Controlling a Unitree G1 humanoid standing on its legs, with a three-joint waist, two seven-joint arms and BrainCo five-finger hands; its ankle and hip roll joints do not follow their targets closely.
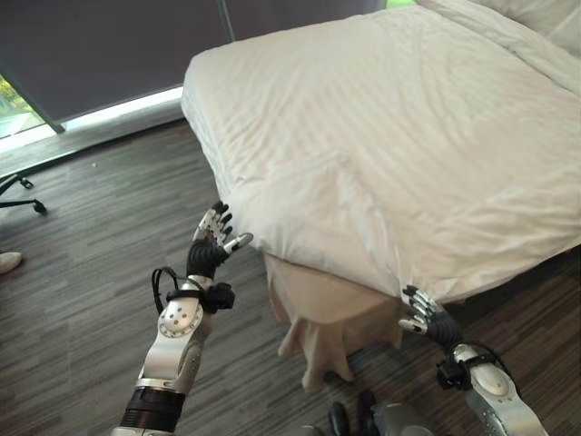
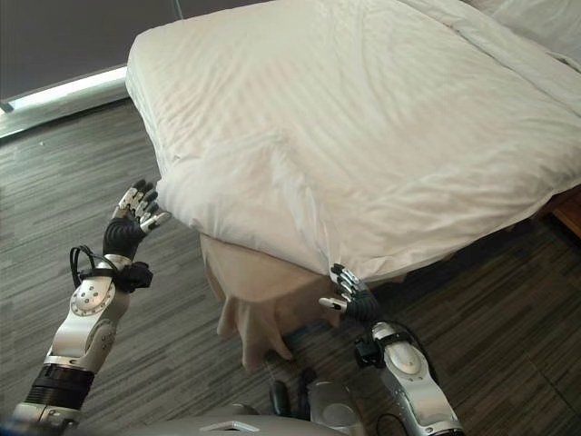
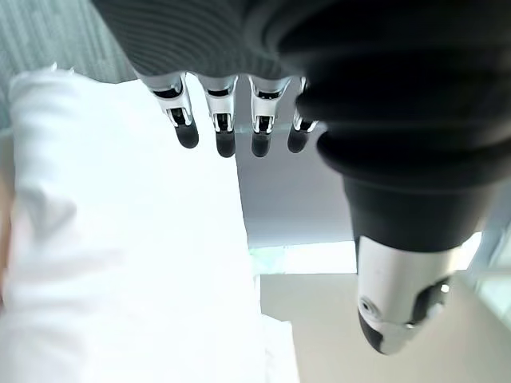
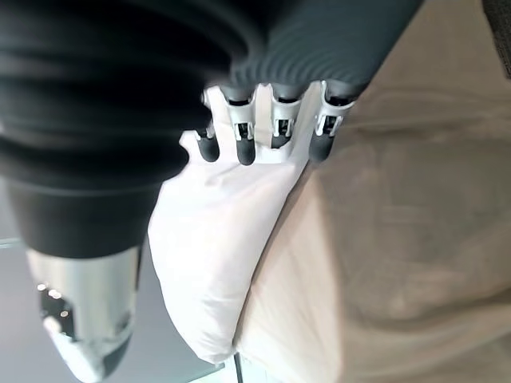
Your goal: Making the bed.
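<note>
**Both hands free at duvet corner**

White duvet covered the bed, its corner overhanging a beige bed skirt. Left hand was raised beside that corner, fingers spread (holding nothing). Right hand sat just under the hem, fingers relaxed. Chair base stood well apart on the wood floor.

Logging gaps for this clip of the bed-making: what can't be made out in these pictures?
- Head of the bed: the pillows are cut off by the eye views' upper right edge.
- Mattress and frame: hidden under the white duvet and the beige bed skirt.
- Contact: how firmly the right hand touches the duvet's edge cannot be told.
- Left hand: open beside the duvet's corner; contact unclear there.
</note>
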